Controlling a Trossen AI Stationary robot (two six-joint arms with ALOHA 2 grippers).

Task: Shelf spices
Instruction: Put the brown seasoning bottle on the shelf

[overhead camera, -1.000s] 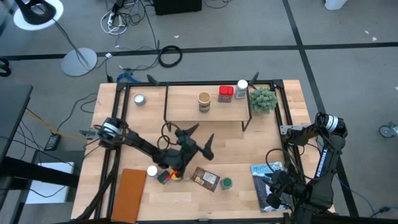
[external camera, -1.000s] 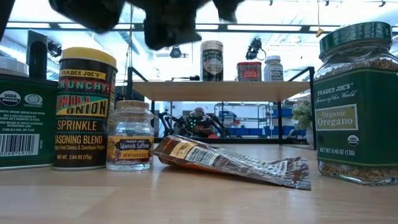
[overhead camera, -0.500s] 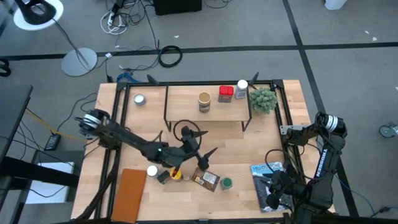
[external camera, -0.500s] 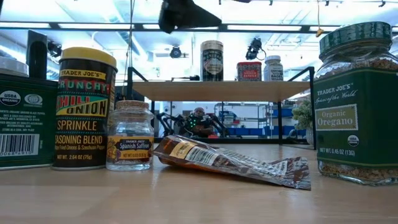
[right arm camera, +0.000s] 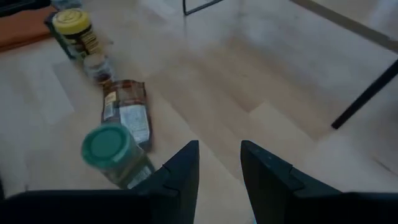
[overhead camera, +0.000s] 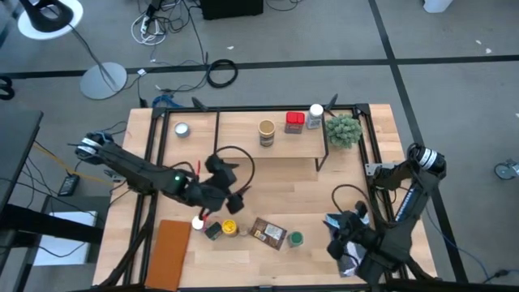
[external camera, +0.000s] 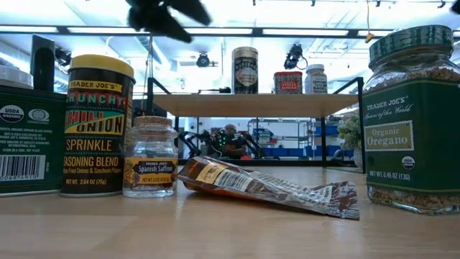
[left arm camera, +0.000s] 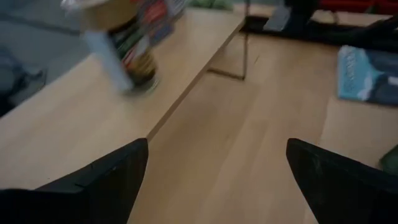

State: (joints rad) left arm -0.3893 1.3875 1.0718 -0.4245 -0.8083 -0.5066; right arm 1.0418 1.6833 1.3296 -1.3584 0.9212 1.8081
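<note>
**A:** At the table's near edge, what's waiting?

**B:** A row of spices: a green tin [external camera: 29, 140], the yellow-capped chilli onion shaker [external camera: 97, 126], a little glass saffron jar [external camera: 149, 158], a crinkly flat brown packet [external camera: 269, 187] and a green-lidded glass oregano jar [external camera: 410, 122]. They sit unshelved, probably next in line.

**A:** And the grippers?

**B:** The left gripper [overhead camera: 227, 188] hangs above that row, jaws wide, empty; likely ready to pick. The right gripper [right arm camera: 217, 165], near the blue-and-white book [overhead camera: 354, 231], is partly closed on nothing, pointed toward the oregano.

**A:** Farther back?

**B:** The wooden shelf [overhead camera: 243, 134] on thin black legs already carries three containers: a tan-topped jar [overhead camera: 266, 131], a red tin [overhead camera: 294, 122] and a white-capped bottle [overhead camera: 315, 117].
</note>
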